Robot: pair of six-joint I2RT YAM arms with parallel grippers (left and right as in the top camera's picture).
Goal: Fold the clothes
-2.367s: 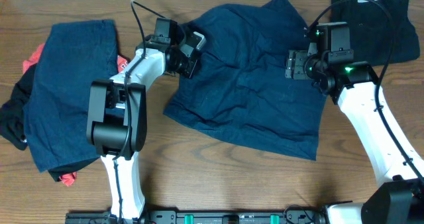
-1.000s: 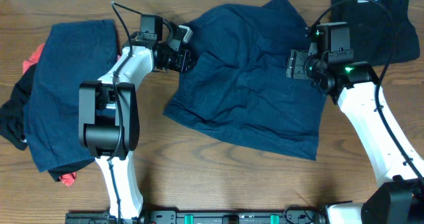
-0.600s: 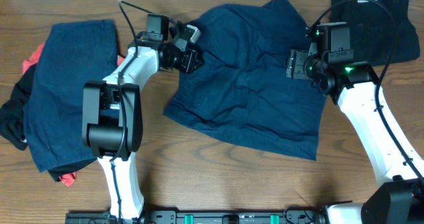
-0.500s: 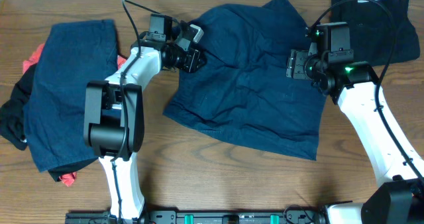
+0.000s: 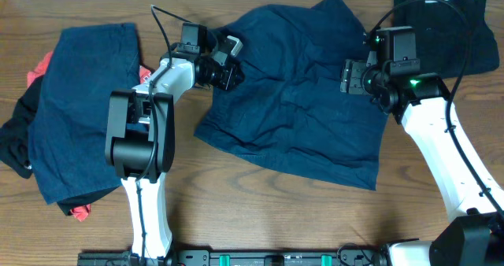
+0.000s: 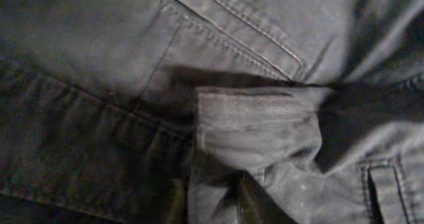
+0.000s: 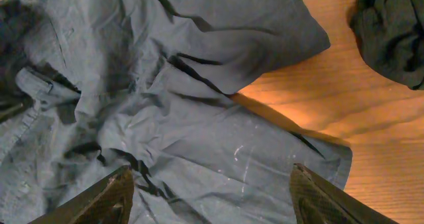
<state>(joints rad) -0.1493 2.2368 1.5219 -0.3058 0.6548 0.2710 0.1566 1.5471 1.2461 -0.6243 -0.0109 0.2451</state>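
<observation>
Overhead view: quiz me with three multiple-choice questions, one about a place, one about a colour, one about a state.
1. Where is the red-orange garment? A centre B under the left pile C far right
2. Colour of the middle garment? A white B green C navy
3. The right gripper is: A open B shut on cloth C out of view
Answers: B, it peeks out from beneath the left pile; C, its cloth is dark blue; A, its fingers stand wide apart.
</observation>
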